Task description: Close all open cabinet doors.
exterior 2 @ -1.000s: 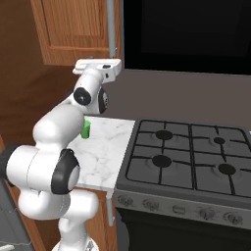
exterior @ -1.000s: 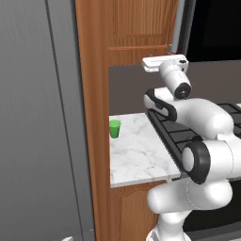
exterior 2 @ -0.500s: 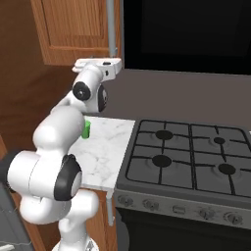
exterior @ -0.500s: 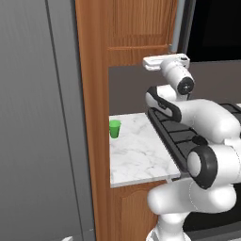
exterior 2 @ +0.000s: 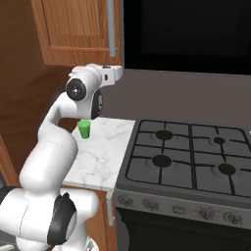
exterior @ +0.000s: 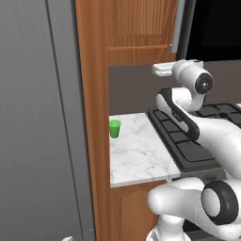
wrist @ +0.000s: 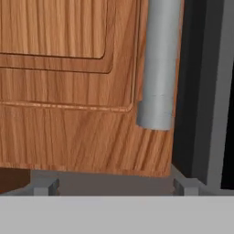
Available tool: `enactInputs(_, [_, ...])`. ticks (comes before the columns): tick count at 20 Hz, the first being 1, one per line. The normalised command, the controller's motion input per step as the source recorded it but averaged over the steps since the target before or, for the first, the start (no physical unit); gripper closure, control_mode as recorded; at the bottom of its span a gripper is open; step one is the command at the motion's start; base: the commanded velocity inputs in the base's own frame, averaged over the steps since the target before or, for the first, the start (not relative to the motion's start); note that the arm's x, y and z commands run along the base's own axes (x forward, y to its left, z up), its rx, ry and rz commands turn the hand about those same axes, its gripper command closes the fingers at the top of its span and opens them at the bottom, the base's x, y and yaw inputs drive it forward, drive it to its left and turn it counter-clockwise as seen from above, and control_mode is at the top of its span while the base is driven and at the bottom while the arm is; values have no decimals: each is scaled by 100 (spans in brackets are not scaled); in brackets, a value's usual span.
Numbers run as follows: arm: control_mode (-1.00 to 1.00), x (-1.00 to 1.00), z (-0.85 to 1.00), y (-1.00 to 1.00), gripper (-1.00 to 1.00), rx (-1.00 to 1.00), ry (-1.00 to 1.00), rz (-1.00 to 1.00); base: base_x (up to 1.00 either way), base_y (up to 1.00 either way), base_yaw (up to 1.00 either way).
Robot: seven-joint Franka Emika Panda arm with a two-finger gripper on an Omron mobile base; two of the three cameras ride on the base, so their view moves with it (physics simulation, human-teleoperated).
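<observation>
In the left base view, the cabinet door (exterior: 141,28) is at the top middle of the frame, with its grey bar handle (exterior: 178,28) along its right edge. The gripper (exterior: 162,69) sits just under the door's bottom edge, right of the middle. A green cup (exterior: 115,128) stands on the marble surface (exterior: 141,160) lower down, well apart from the gripper. I think the arm is backing away from this door.

In the right base view, the door (exterior 2: 73,29) fills the upper left and the handle (exterior 2: 112,27) hangs down its right side. The gripper (exterior 2: 113,72) is just below the handle's end. The stove (exterior 2: 191,162) sits at the lower right, and there is open room above it. The cup (exterior 2: 84,129) is below the arm, out of the way.

In the hand view, the door (wrist: 68,82) is very close and its bottom edge runs across the lower frame. The handle (wrist: 157,68) ends right of the middle. The two fingertips (wrist: 45,186) stand spread wide apart, holding nothing. The door looks fully closed. Next, I think the gripper should leave this door and move away to the right.
</observation>
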Motion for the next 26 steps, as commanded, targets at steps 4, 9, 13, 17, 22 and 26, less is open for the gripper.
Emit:
enactInputs(4, [-100,-64,17,-6,-100,0,31,-8,0,0,0])
enactInputs(9, [-100,-65,20,-1,-100,0,37,-12,0,0,0])
enactInputs(13, [-100,-67,11,-7,-100,0,35,-8,0,0,0])
enactInputs(17, [-100,-53,5,0,-100,0,34,-4,0,0,0])
enactInputs(22, [-100,-71,0,0,-100,0,24,0,0,0,0])
enactInputs(26, [-100,-76,-4,0,-100,0,17,0,0,0,0])
